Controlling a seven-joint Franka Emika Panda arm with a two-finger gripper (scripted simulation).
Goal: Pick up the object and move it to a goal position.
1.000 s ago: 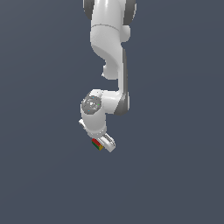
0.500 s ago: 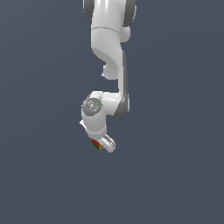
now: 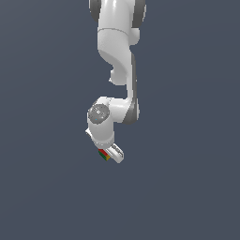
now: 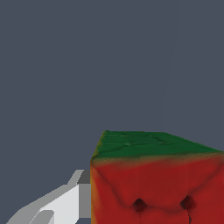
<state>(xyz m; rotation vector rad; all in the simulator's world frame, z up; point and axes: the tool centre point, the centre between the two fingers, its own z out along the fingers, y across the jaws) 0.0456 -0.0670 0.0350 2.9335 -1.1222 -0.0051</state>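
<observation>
- Arm (image 3: 117,51): white, jointed, coming down from the top edge of the exterior view, with a grey round joint cap (image 3: 99,112) at the wrist end.
- Hand (image 3: 110,154): white, at the lowest end of the arm, angled down toward the exterior view's right. The fingers are too small there to tell apart.
- Finger (image 4: 65,203): in the wrist view one pale finger shows, its grey inner pad touching the side of the cube. The opposite finger is out of that picture.
- Cube (image 3: 104,155): small, with red, green and yellow-orange faces; in the exterior view it sits right against the hand's tip, on the side toward the exterior view's left, and is far smaller than the hand.
- Cube, close up (image 4: 157,179): it fills the lower corner of the wrist view, with a green face above and a red face toward the camera bearing two dark marks and a faint orange tint along the shared edge.
- State of the hand: clenched on the cube, judging by the finger pad pressed flat to its side.
- Surroundings: plain dark blue-grey background (image 3: 187,140) in both views; no surface edge can be made out beneath the cube, so whether it rests on anything cannot be told.
</observation>
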